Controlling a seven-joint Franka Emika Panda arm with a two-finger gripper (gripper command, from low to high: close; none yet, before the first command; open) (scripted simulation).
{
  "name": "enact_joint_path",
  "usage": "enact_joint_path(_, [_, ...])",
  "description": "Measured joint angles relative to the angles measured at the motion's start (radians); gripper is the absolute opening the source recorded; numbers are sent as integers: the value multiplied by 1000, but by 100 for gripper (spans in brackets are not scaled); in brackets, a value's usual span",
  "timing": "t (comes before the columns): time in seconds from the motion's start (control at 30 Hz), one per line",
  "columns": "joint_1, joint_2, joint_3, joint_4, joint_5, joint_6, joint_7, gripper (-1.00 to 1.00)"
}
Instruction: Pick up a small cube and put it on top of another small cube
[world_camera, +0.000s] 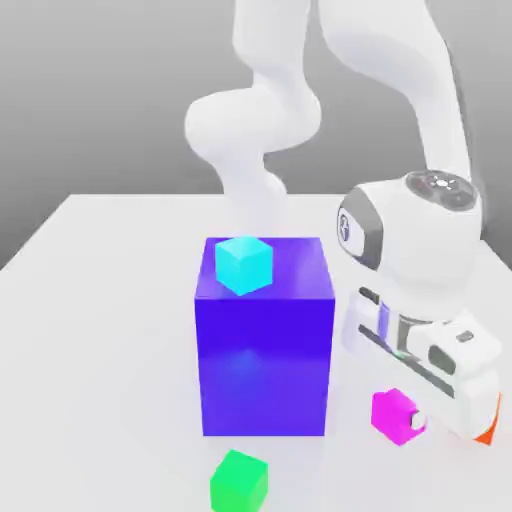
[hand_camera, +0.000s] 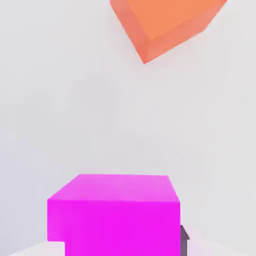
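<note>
Your table (world_camera: 110, 300) is flat white, grey backdrop behind. Big blue block (world_camera: 265, 340) mid-table, cyan cube (world_camera: 244, 265) on top. Green cube (world_camera: 239, 481) near the block's front. Pink cube (world_camera: 392, 414) just above the table right of the block, held in your gripper (world_camera: 420, 418). Orange cube (hand_camera: 162, 22) beyond.

A small bright magenta cube (hand_camera: 114, 212) with smooth matte faces is held close to the camera above the pale grey desk (hand_camera: 60, 110). An orange cube (hand_camera: 165, 22) rests on the same desk, well apart from the magenta one. A dark finger (hand_camera: 184, 240) edge touches the magenta cube's side.
</note>
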Motion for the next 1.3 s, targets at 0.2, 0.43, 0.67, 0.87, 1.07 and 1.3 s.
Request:
enact_joint_path(0.2, [14, 19, -33, 135, -129, -244, -31, -100])
enact_joint_path(0.43, [-38, -8, -64, 221, -180, -410, -207, -100])
enact_joint_path(0.67, [-145, -44, -100, 161, -99, -306, -447, -100])
enact_joint_path(0.87, [-234, -77, -143, 89, -20, -178, -655, -100])
enact_joint_path(1.07, [-308, -31, -142, 40, 75, -25, -804, -100])
enact_joint_path(1.3, [-352, 71, -86, 46, 159, 64, -867, 100])
